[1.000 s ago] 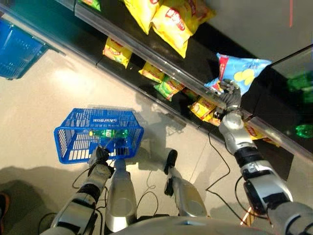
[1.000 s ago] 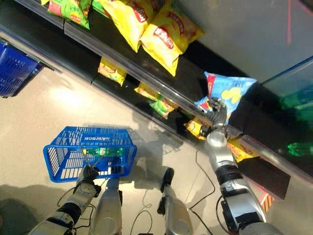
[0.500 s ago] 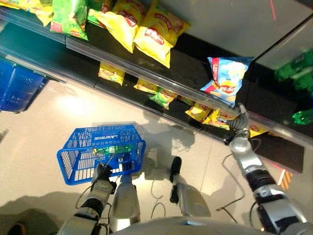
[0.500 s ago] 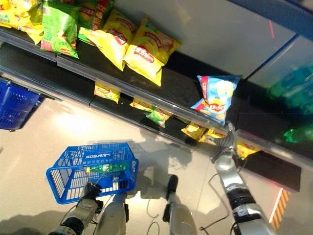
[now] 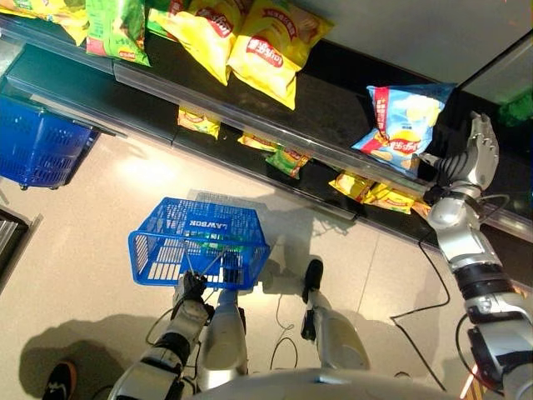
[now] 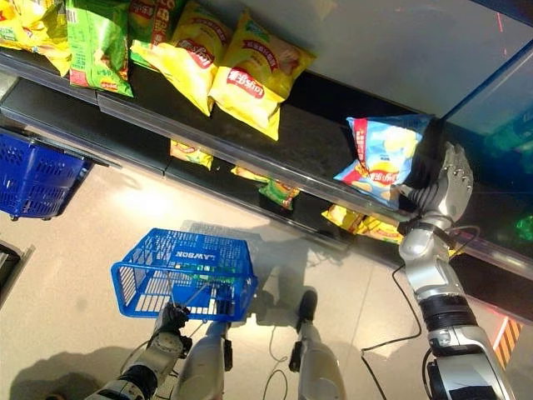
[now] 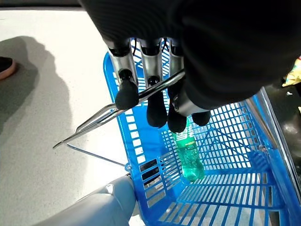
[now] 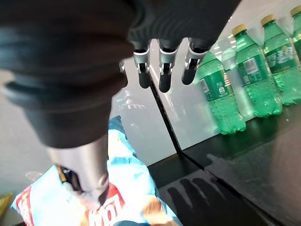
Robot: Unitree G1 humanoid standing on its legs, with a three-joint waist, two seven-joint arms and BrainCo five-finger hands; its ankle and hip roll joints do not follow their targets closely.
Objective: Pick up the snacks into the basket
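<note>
A light blue snack bag leans on the dark shelf. My right hand is raised just to its right, open, fingers straight. In the right wrist view the thumb lies close against the bag, while the fingers hold nothing. My left hand is shut on the metal handle of the blue basket, which hangs low over the floor. A green bottle lies inside the basket.
Yellow chip bags and green bags lie on the upper shelf. Small snack packs fill the lower shelf. A second blue basket stands at the left. Green bottles stand on the upper shelf. A person's shoe is at lower left.
One second ago my right hand was at the blue bag, lifted off the shelf. The bag now rests on the shelf and the hand has come away, open. The camera shifted.
</note>
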